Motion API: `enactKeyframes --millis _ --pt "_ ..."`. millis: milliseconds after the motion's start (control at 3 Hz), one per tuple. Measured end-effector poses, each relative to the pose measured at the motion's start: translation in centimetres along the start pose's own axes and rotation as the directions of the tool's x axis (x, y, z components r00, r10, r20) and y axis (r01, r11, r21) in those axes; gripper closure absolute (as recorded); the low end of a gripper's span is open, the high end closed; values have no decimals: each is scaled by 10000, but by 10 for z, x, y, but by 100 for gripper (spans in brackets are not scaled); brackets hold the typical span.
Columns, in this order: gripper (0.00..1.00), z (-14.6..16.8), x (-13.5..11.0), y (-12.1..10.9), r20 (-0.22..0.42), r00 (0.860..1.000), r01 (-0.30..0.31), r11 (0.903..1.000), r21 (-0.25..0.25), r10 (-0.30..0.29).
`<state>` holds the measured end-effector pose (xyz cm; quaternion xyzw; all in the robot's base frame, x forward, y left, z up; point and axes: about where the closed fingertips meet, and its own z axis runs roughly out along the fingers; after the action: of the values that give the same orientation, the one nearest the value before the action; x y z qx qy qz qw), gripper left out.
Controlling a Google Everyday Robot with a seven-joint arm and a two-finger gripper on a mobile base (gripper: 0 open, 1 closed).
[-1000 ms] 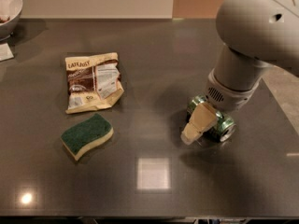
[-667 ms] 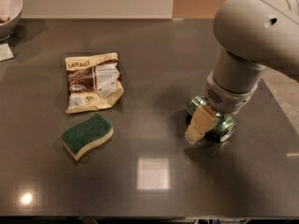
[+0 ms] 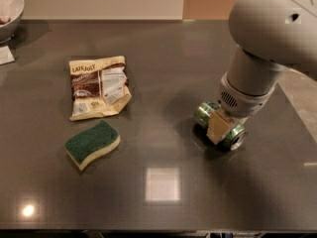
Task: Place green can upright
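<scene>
The green can (image 3: 233, 135) lies on its side at the right centre of the frame, on the dark counter (image 3: 163, 73), one silver rim toward the lower right and the other toward the upper left. The claw (image 3: 220, 128) reaches down from the grey arm (image 3: 267, 43) and sits across the can's middle. Its pale near finger (image 3: 217, 126) lies flat against the green body, so the claw appears to be still closing on the can; the far finger is hidden. A second earlier that finger stood splayed off the can's lower-left end, and it has since closed inward, while the can itself has hardly moved. By this reading the grasp is still being made, and lifting and turning the can onto its base remain to be done. Well apart to the left lie a snack packet (image 3: 99, 87) and a green-topped sponge (image 3: 92, 144), both unmoved.
</scene>
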<state>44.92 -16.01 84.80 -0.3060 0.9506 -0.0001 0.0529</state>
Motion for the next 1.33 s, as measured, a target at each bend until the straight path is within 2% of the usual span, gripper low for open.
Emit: enactKeyframes --millis 333,667,1000,1333 --pt "87 -11 -3 0 225 9997 102 9999 -56 -100" --pt "100 -57 -17 -9 790 9954 517 9983 268 -536" --pt "100 -57 -17 -9 791 9954 517 9983 268 -537" --pt "100 -54 -14 -21 540 9984 -169 9990 -405 191"
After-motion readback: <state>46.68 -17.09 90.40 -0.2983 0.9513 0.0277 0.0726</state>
